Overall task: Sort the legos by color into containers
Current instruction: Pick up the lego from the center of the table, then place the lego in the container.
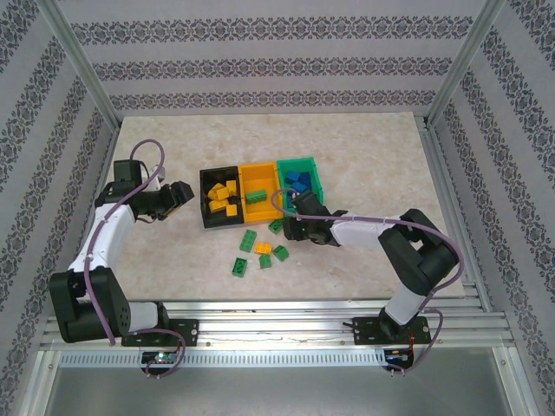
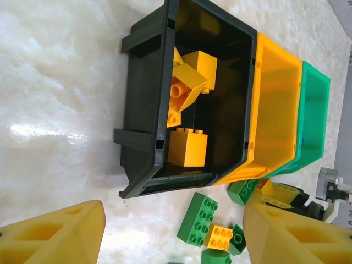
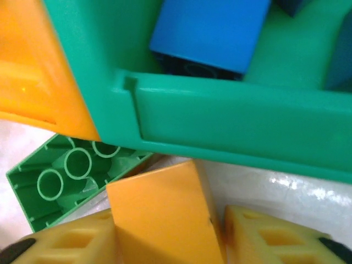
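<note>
Yellow brick (image 3: 165, 212) sits pinched in the right gripper (image 3: 168, 242), just beside the green bin (image 3: 231, 118); other legos (image 1: 243, 264) lie loose on the table (image 1: 373, 147). Left gripper (image 2: 173, 239) hangs spread and empty near the black bin (image 2: 146, 104).

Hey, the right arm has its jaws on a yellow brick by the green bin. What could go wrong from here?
1. The right jaws pinch the yellow brick close against the green bin; lifting might catch its front wall.
2. An upside-down green brick lies right beside it and could get dragged along.
3. The other yellow bricks sit in the black bin, the far end of the row from this arm, so the carry could end in a drop.
</note>
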Robot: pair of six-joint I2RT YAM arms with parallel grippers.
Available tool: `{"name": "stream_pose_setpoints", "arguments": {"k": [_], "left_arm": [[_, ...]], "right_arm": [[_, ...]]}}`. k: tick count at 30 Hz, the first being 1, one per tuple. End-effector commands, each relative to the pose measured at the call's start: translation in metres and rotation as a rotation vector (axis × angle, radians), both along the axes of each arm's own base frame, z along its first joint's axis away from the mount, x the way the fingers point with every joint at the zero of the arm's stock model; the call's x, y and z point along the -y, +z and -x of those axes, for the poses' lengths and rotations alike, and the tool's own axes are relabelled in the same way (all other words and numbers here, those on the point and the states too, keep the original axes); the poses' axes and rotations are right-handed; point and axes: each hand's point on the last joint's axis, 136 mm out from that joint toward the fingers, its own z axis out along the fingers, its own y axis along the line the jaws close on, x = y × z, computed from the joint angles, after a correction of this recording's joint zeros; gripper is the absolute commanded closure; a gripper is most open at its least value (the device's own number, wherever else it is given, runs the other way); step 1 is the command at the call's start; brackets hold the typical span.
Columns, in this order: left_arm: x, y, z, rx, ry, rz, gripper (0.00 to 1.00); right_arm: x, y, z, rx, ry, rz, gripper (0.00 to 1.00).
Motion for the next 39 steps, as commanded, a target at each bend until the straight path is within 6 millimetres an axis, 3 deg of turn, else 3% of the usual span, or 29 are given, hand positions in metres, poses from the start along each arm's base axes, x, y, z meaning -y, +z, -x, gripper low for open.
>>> {"name": "stream_pose_setpoints", "arguments": {"k": [1, 6, 12, 23, 27, 29, 31, 39], "left_arm": [[0.007, 0.004, -0.005, 0.018, -0.022, 0.015, 0.33], [0.006, 0.003, -0.004, 0.009, -0.033, 0.004, 0.33], [0.007, 0.001, -0.005, 0.006, -0.034, 0.014, 0.33], [0.008, 0.005, -0.004, 0.016, -0.046, 0.013, 0.33], [0.009, 0.006, -0.002, 0.017, -0.05, 0.013, 0.33], [0.009, 0.007, -0.003, 0.019, -0.052, 0.016, 0.33], [0.009, 0.007, -0.002, 0.022, -0.051, 0.014, 0.33], [0.01, 0.007, -0.004, 0.022, -0.057, 0.02, 0.32]], "right_arm": [[-0.017, 0.009, 0.003, 0.028, 0.07, -0.009, 0.66], [-0.025, 0.029, 0.016, 0.093, 0.142, 0.053, 0.73], [-0.059, 0.07, 0.019, 0.176, 0.205, -0.042, 0.71], [-0.163, 0.114, -0.032, 0.188, 0.314, -0.253, 0.7], [-0.188, 0.122, -0.044, 0.169, 0.342, -0.286, 0.61], [-0.194, 0.121, -0.045, 0.157, 0.35, -0.294, 0.47], [-0.194, 0.118, -0.045, 0.145, 0.352, -0.291, 0.43], [-0.166, 0.099, -0.019, 0.114, 0.345, -0.242, 0.42]]}}
